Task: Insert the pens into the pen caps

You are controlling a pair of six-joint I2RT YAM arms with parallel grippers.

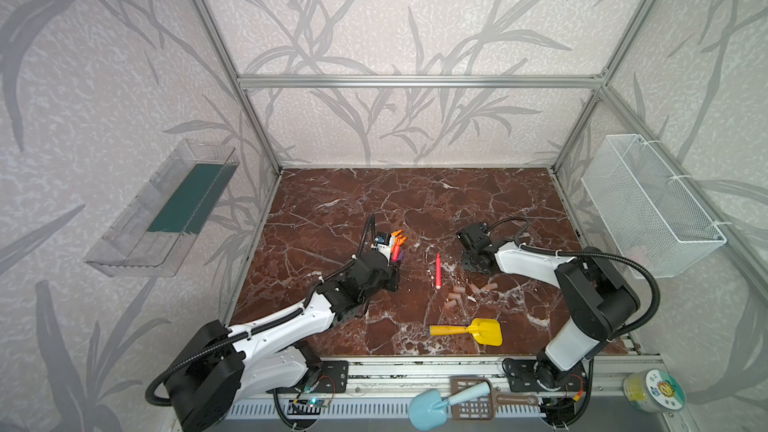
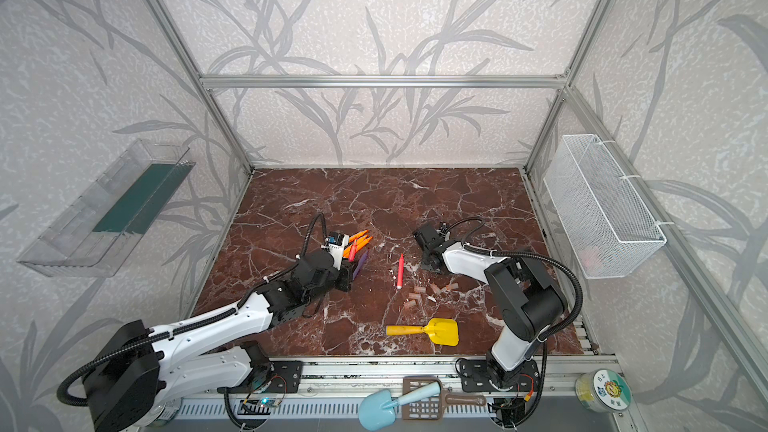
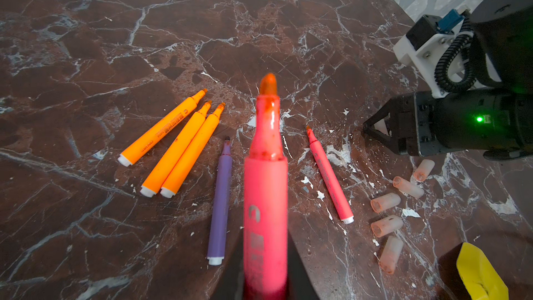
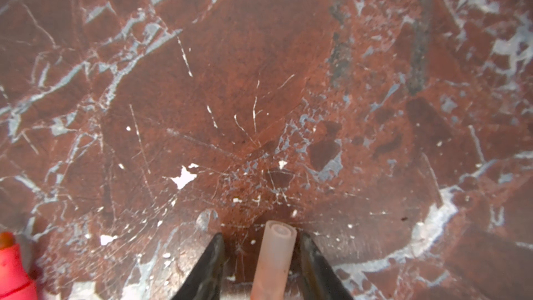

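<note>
Pink pen is clamped in the left gripper, tip out front. Cap sits between the right gripper jaws, touching one with a clear gap to the other, so it's not clamped. Its ringed end, probably the mouth, faces away from the wrist.

Suggest closing on the cap's rear half and leaving the mouth free. Check for skew, then line up the axes and push slowly. The cap looks thin and slick, so it's likely to tilt.

Pen has a fat pink-red barrel, stepped neck and orange-stained tip.

On the desk, five loose caps lie near the second pink pen. Purple pen and three orange pens are further off.
</note>
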